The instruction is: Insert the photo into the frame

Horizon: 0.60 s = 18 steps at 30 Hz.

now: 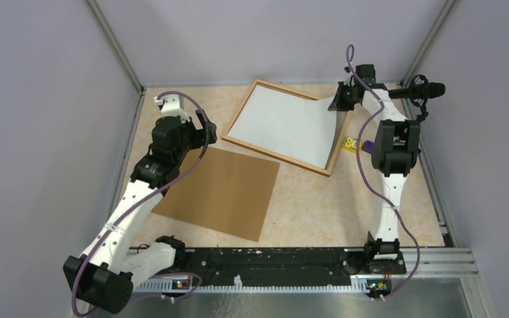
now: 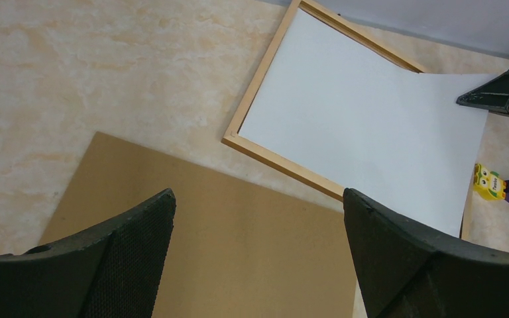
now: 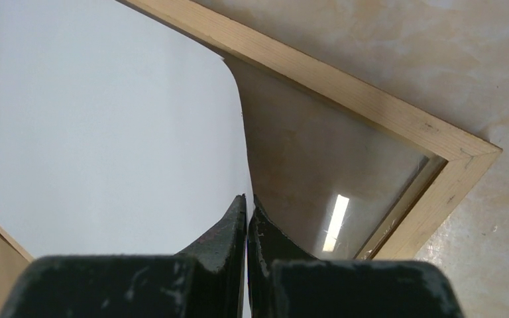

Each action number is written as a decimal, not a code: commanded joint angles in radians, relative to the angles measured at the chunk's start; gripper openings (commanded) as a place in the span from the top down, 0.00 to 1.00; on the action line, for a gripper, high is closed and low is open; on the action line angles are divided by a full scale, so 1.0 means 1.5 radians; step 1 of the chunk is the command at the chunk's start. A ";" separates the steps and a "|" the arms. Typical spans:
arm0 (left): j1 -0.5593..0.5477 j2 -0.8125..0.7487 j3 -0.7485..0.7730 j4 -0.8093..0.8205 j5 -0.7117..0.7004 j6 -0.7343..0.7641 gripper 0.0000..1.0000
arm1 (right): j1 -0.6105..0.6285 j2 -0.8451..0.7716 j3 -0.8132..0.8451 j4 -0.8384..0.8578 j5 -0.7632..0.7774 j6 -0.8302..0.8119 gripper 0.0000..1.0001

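Note:
The frame [image 1: 275, 157] of light wood lies at the back middle of the table. The photo [image 1: 285, 122] rests in it with its white back up. My right gripper [image 1: 340, 99] is shut on the photo's far right corner and holds that corner raised above the frame. In the right wrist view the photo [image 3: 106, 132] curls up into the shut gripper [image 3: 247, 202], baring glass [image 3: 318, 172] inside the frame's corner [image 3: 371, 112]. My left gripper [image 2: 258, 199] stands open, holding nothing, above the brown backing board [image 2: 238, 252], short of the frame's near edge [image 2: 282, 165].
The brown backing board [image 1: 219, 192] lies flat at the left centre, near the frame's near corner. A small yellow and purple toy [image 1: 352, 144] sits just right of the frame. Grey walls close in the table on three sides.

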 commanded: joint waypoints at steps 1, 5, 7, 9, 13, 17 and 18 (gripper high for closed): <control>-0.004 -0.004 -0.005 0.030 -0.009 0.003 0.01 | -0.002 -0.079 -0.036 0.052 0.018 0.010 1.00; -0.005 -0.001 -0.006 0.032 -0.008 0.004 0.01 | -0.005 -0.087 -0.045 0.068 0.023 0.015 1.00; -0.005 -0.001 -0.007 0.032 -0.008 0.004 0.01 | -0.005 -0.084 -0.043 0.067 0.022 0.014 1.00; -0.005 0.000 -0.007 0.033 -0.008 0.004 0.01 | -0.005 -0.077 -0.039 0.070 0.007 0.013 1.00; -0.005 0.002 -0.007 0.034 -0.008 0.005 0.01 | -0.006 -0.059 -0.021 0.063 -0.018 0.008 1.00; -0.006 0.005 -0.008 0.034 -0.009 0.005 0.01 | -0.005 -0.064 -0.041 0.080 -0.029 0.012 1.00; -0.006 0.004 -0.008 0.035 -0.009 0.005 0.01 | -0.004 -0.065 -0.043 0.081 -0.032 0.012 1.00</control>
